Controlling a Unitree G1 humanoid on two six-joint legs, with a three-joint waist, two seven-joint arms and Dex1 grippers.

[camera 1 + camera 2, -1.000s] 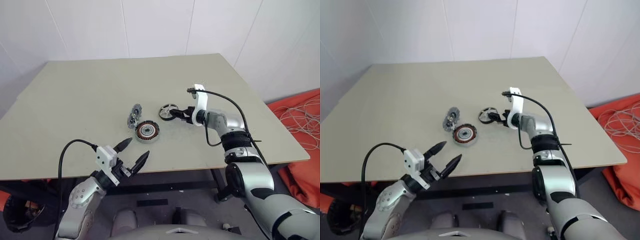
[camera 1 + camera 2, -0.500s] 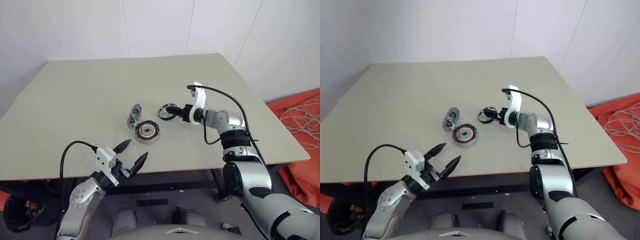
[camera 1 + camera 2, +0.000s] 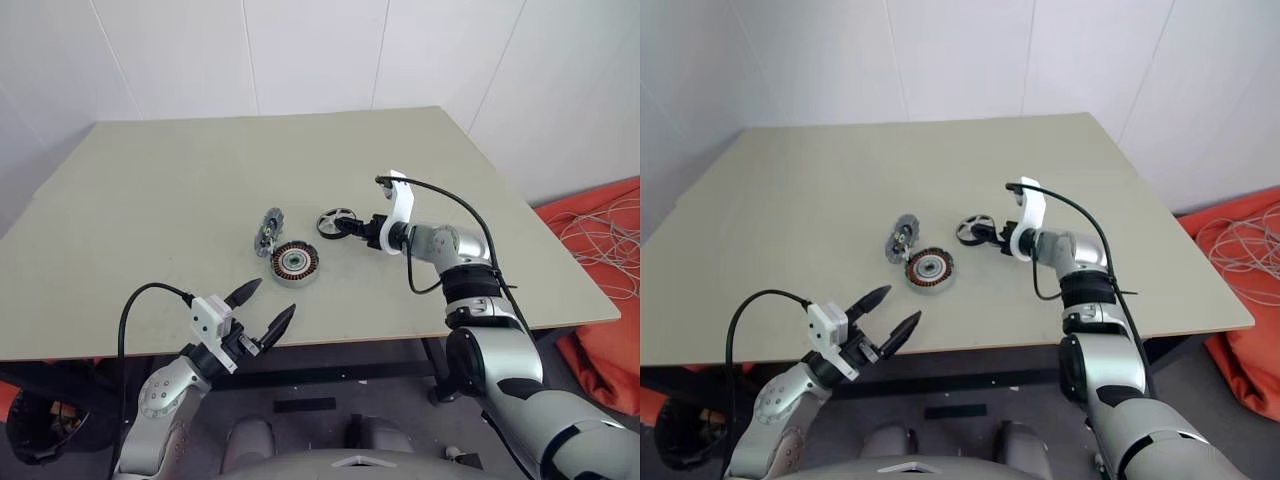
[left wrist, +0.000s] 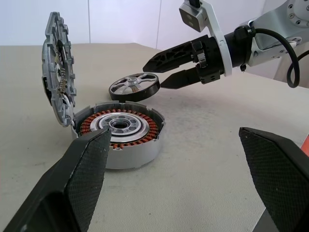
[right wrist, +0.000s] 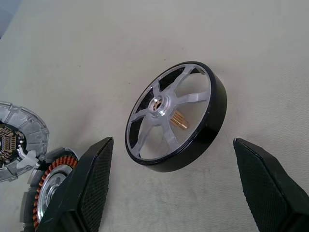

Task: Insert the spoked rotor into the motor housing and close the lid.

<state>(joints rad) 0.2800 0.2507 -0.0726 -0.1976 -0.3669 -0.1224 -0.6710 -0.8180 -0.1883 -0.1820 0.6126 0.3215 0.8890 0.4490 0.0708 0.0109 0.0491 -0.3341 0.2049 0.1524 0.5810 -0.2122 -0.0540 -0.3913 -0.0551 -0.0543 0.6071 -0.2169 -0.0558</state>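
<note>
Right wrist view: the right gripper (image 3: 350, 226) hangs with its jaws spread wide and empty, lined up on the spoked rotor (image 5: 176, 124), which sits slightly tilted on the desk (image 3: 150, 190) near its middle, a little toward the right edge. In the left wrist view one finger sits just above the rotor's rim and the other close at its side, apparently short of touching; no grip has been taken. Just beside the rotor, toward the near edge, the motor housing (image 3: 294, 262) lies flat with its copper windings up, and the lid (image 3: 268, 232) stands open, tilted up at the housing's far-left side. The left gripper (image 3: 264, 305) hovers off the near edge, fingers equally parted, holding nothing.

The likely trouble lies in the pick itself. The rotor is a shallow ring with a smooth black rim; if the jaws close off-centre or only on the raised side, it could squirt out, skid across the desk or flip. A slide toward the housing could knock the propped lid shut before the rotor is seated. Once lifted, a tilted rotor may jam on the housing's rim rather than drop over the centre.
</note>
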